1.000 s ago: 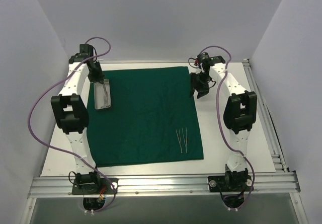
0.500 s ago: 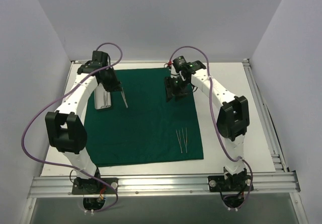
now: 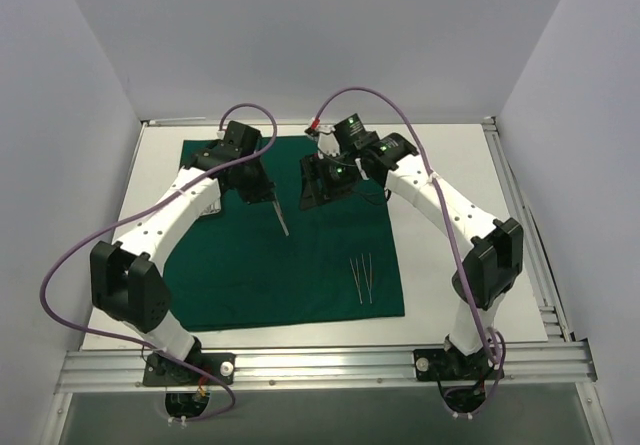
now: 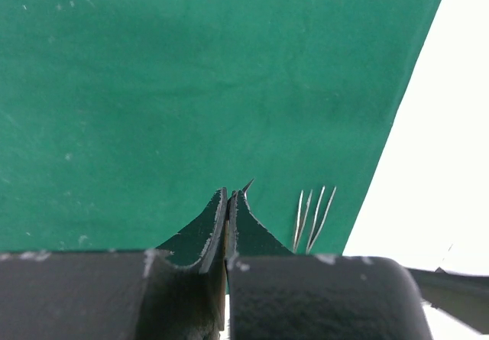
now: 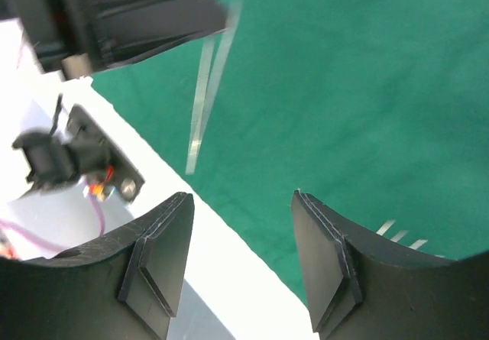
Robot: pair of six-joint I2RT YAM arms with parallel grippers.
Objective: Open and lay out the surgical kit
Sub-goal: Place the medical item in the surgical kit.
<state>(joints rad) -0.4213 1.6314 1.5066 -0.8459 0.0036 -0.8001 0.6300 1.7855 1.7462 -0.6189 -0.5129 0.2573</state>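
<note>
Both arms have swung inward since the earlier frame. The left arm's (image 3: 170,220) jaws, clenched on slim steel tweezers (image 3: 282,217), hang over the middle of the flat, matte green cloth (image 3: 300,275). The right arm's (image 3: 440,200) jaws gape nearby. It seems best to hand the tweezers over to the right gripper, letting it close on them before the left one releases.

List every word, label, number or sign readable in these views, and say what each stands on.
No readable text in any view.
The green drape, the steel instruments lying on it and the slim steel piece held by the left gripper show no print.
The arm housings carry no legible marking; any label there is too small to tell.
</note>
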